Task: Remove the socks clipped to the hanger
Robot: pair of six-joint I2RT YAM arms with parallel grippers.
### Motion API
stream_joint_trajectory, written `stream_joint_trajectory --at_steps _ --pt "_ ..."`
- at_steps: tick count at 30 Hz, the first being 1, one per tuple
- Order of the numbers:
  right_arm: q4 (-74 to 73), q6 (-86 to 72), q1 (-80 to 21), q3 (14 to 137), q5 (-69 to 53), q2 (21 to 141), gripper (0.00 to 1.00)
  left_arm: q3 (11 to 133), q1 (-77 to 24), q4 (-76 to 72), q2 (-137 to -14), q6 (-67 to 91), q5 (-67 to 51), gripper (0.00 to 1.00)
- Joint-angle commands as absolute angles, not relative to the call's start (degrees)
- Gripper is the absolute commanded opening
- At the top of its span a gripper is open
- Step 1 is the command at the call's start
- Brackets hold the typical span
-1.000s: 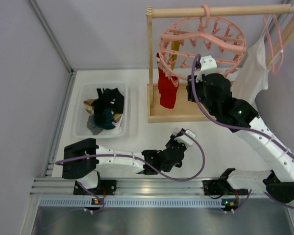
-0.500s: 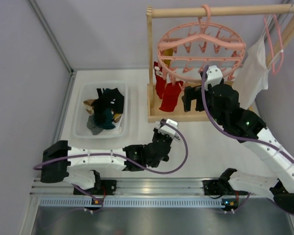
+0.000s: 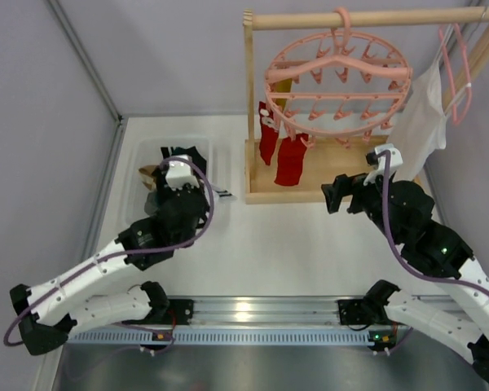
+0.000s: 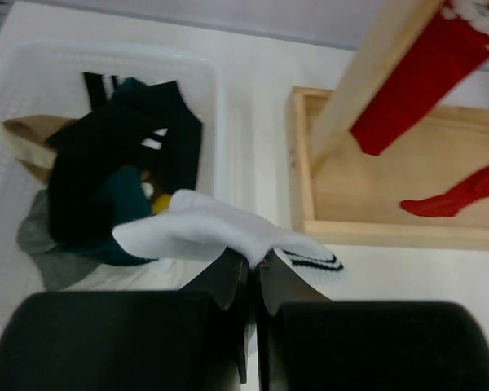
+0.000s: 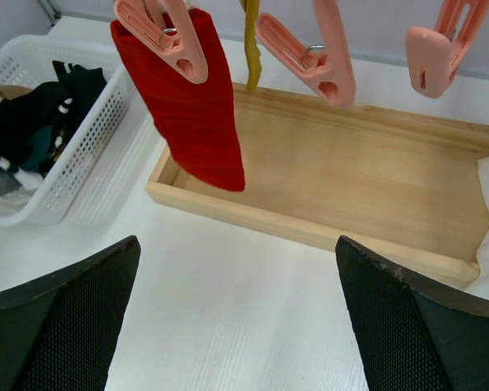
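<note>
One white sock (image 4: 216,235) clamped in left pincer (image 4: 253,262), near basket (image 4: 106,55).

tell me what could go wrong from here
1. The white sock pinched in the shut left jaws hangs across the basket rim, and its striped end seems to be over the table. Released here, it may slide outside.
2. The right jaws stand wide open below the hanger, where a red sock and a mustard sock hang close together. A grab might catch both or set the hanger swinging.

The left jaws pinch a white striped sock (image 4: 220,232) by the basket (image 4: 33,85).
</note>
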State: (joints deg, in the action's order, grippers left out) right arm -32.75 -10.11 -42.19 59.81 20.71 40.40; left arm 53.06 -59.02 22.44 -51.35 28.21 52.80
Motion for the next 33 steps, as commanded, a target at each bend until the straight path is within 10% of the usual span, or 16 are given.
stream_joint_trajectory --at_steps 1,12,17,33 --pt "-30.06 -11.86 -41.57 58.72 20.66 38.33 0.99 57.90 -46.82 32.68 -51.85 31.82 44.05 0.00" --pt "-30.15 -13.18 -41.57 56.43 17.05 34.28 0.99 65.65 -8.71 32.34 -70.21 32.17 16.00 0.00" --pt "-31.37 -12.57 -41.57 55.37 17.14 33.05 0.99 68.38 -8.61 32.61 -75.23 32.08 17.84 0.98" --pt "-33.75 -15.29 -41.57 52.21 16.88 23.65 0.99 65.22 -29.18 22.25 -68.91 27.43 19.44 0.98"
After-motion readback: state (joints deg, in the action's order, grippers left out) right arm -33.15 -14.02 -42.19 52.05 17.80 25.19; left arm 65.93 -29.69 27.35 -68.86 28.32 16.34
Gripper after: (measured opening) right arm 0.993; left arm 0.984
